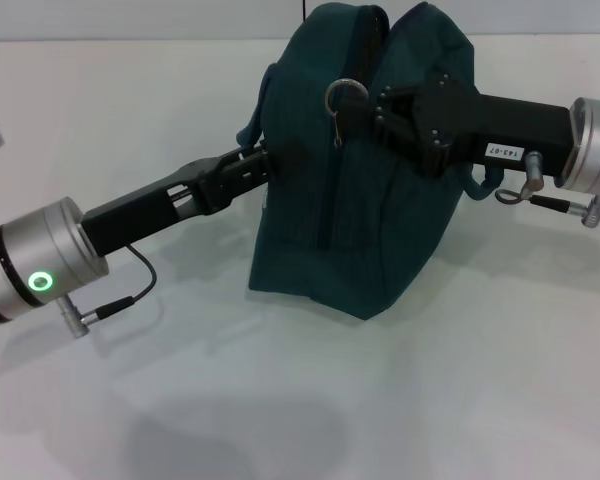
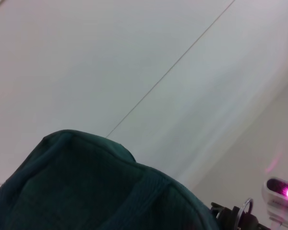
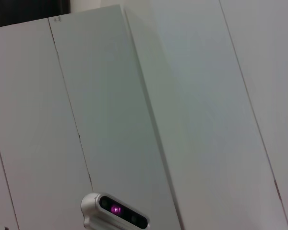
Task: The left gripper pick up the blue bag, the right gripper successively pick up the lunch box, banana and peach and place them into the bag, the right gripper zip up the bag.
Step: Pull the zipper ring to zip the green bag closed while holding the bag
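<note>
The bag [image 1: 360, 170] stands upright on the white table [image 1: 280, 400], near the middle of the head view. Its top seam runs as a dark line down the near face. The seam looks drawn together along most of its length, though the uppermost part behind the right gripper is hidden, so full closure cannot be confirmed.

The left gripper [image 1: 255, 165] reaches in from the robot's left and meets the bag's side at the handle [image 1: 248, 135]. It is half open and still closing on that fabric, but the fingertips are buried in dark cloth and the grasp cannot be told for certain.

The right gripper [image 1: 380, 110] sits against the upper front of the bag, right beside the ring pull [image 1: 345, 97]. The ring stands just clear of the fingertips with its tab hanging below. Whether the right gripper is pinching the pull or has let it go cannot be told from this angle.

No lunch box, banana or peach lies anywhere on the visible table. The judgement is that all three are already inside the bag, which bulges accordingly.

The left wrist view shows the bag's top fold [image 2: 101, 187] and the ring [image 2: 247, 208] at its edge. The right wrist view shows only wall panels and a small grey camera unit [image 3: 113, 211].

Assessment: loading is complete and the zip stage is at or close to its end. What remains, at most, is the last stretch of zip and the release of both grippers.
</note>
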Robot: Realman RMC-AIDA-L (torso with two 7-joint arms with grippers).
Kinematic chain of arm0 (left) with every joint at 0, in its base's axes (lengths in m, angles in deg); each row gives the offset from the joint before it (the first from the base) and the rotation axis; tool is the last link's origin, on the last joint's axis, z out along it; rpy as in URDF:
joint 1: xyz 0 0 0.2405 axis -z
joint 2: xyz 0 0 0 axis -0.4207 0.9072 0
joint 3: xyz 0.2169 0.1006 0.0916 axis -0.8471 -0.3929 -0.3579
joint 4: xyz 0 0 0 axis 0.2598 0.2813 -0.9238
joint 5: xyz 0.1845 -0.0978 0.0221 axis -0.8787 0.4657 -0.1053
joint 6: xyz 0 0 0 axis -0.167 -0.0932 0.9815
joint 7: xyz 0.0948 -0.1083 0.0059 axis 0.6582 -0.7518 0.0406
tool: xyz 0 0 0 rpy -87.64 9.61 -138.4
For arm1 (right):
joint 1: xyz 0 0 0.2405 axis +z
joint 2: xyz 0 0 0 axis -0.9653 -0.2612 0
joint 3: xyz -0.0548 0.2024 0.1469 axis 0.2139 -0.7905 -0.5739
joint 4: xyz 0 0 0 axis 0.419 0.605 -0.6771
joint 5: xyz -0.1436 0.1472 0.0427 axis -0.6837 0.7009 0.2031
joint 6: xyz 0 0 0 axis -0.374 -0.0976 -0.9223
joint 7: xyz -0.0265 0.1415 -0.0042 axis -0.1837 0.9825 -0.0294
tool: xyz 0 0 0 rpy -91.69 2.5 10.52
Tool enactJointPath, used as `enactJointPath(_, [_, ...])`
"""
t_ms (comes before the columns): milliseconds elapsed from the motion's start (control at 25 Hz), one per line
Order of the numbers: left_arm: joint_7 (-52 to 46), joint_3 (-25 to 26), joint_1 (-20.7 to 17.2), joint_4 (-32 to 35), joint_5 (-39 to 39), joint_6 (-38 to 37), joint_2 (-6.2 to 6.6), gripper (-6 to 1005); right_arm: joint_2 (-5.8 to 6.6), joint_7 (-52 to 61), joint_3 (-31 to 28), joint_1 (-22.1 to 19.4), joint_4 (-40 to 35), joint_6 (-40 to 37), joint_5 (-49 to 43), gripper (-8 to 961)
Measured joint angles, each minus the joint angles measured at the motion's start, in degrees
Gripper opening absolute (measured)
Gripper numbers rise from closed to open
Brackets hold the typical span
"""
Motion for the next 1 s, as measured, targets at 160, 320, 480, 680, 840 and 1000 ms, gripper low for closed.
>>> enactJointPath(160, [0.1,0.0,0.1,-0.1,0.0,0.0,-0.02,507,0.00,0.0,0.0,0.0,0.0,0.0,0.0,6])
enactJointPath(320, [0.1,0.0,0.3,-0.2,0.1,0.0,-0.02,381,0.06,0.0,0.0,0.0,0.0,0.0,0.0,6])
enactJointPath(480, [0.2,-0.3,0.7,-0.2,-0.1,0.0,-0.03,245,0.10,0.0,-0.2,-0.1,0.0,0.0,0.0,6])
enactJointPath(680, [1.6,-2.8,1.3,-0.2,0.2,-0.2,-0.03,121,0.24,0.8,-0.5,-0.1,0.0,-0.7,0.4,6])
enactJointPath(840, [1.7,-3.1,1.4,-0.2,0.3,-0.2,-0.02,77,0.46,1.4,-0.5,-0.3,0.0,-1.1,0.9,6])
enactJointPath(1000, [1.7,-3.1,1.4,-0.2,0.3,-0.3,-0.02,69,0.56,1.9,-0.9,-0.7,-0.3,-1.3,0.9,6])
